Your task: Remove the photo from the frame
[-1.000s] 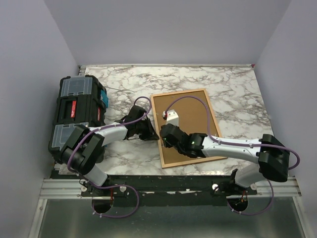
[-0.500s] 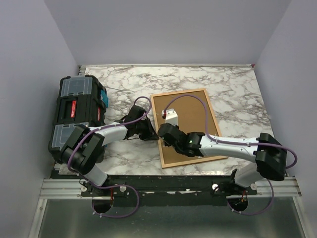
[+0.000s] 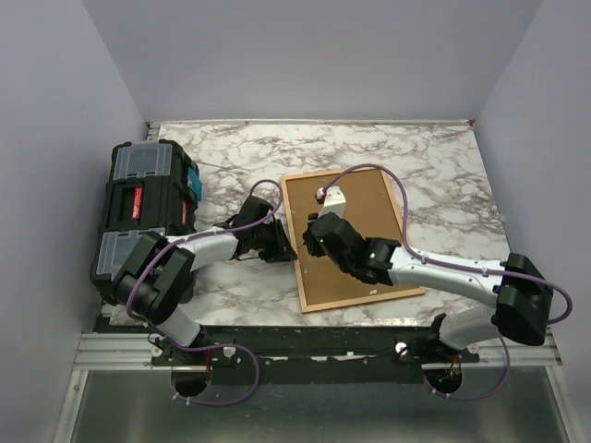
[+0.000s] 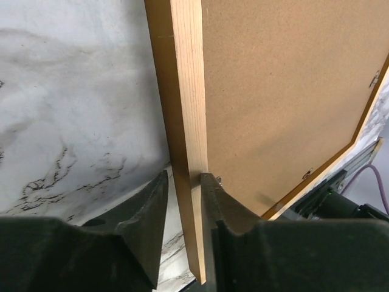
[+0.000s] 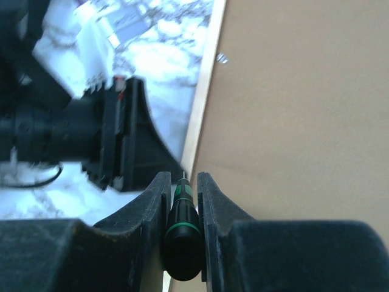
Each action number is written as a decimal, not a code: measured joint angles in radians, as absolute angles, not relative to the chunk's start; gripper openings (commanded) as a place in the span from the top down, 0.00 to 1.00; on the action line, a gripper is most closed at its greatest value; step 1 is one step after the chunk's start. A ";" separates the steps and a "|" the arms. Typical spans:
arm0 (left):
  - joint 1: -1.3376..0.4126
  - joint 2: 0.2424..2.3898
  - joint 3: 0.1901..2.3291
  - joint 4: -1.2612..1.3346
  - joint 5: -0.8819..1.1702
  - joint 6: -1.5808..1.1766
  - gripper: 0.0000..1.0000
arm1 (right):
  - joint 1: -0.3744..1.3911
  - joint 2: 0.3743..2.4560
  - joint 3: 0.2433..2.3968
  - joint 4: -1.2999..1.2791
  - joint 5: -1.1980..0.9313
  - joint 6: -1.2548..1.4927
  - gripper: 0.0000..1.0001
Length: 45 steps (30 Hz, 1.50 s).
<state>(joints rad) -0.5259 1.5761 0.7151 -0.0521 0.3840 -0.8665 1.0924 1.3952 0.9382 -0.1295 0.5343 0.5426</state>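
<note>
The frame (image 3: pixel 332 172) lies face down on the marble table, its brown backing board (image 3: pixel 369 208) up. The photo is hidden under that board. My left gripper (image 3: pixel 284 247) straddles the frame's left rail (image 4: pixel 185 109): the inner finger touches the wood and a small gap shows at the outer finger, so it stands open (image 4: pixel 184 182). My right gripper (image 3: pixel 314 238) hovers over the same rail, shut (image 5: pixel 182 182) on a small black-and-green screwdriver (image 5: pixel 182 225). The screwdriver's tip points at the seam between the rail (image 5: pixel 203 91) and the board (image 5: pixel 292 109).
A black toolbox (image 3: pixel 143 212) stands at the table's left edge, close behind my left arm. Small metal tabs (image 4: pixel 307 174) sit along the board's border. Purple cables loop over the frame from the right arm. Walls close in the table at the left, back and right.
My right gripper has moved a little farther from the arms' bases along the frame's left rail, still holding the screwdriver. The left gripper's jaws have loosened on the rail.
</note>
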 measured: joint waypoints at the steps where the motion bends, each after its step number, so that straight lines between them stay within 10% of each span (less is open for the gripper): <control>1: -0.526 1.576 0.717 -0.055 0.381 -0.864 0.65 | 1.074 1.399 0.939 -0.120 0.527 0.537 1.00; 45: -0.505 1.618 0.772 -0.057 0.381 -0.831 0.84 | 0.864 1.844 1.221 0.090 0.436 0.327 1.00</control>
